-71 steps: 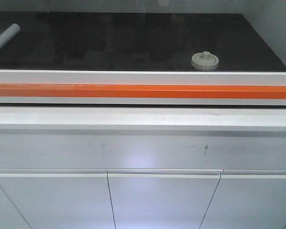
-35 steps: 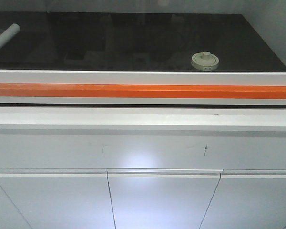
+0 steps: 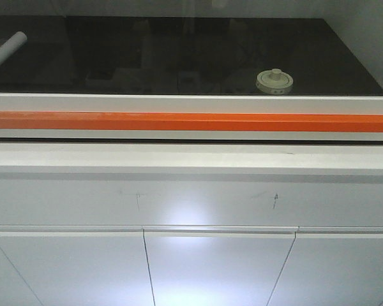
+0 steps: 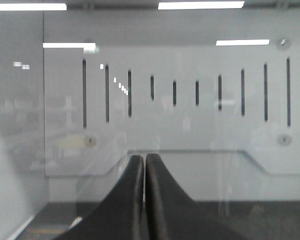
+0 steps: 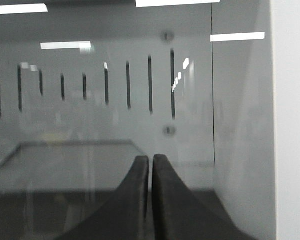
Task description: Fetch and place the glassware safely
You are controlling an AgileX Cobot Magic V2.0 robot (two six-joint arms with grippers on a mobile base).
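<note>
Glassware (image 3: 274,81): a squat jar under a cream lid with a central knob, standing on the dark desk (image 3: 179,57) near its front edge, toward the right corner. Its body is mostly hidden behind the white sill (image 3: 191,103). It stands upright, axis vertical, knob pointing up. Judged light, rigid, slippery and breakable, with a lid that may lift off, so grasp across the body, not the knob. Left end effector (image 4: 144,159) and right end effector (image 5: 151,160) both have fingers pressed together, holding nothing.

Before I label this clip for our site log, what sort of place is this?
Probably a laboratory fume hood: black worktop behind an orange-striped sash bar, slotted rear baffle, white cabinets below, a lidded glass jar inside.
</note>
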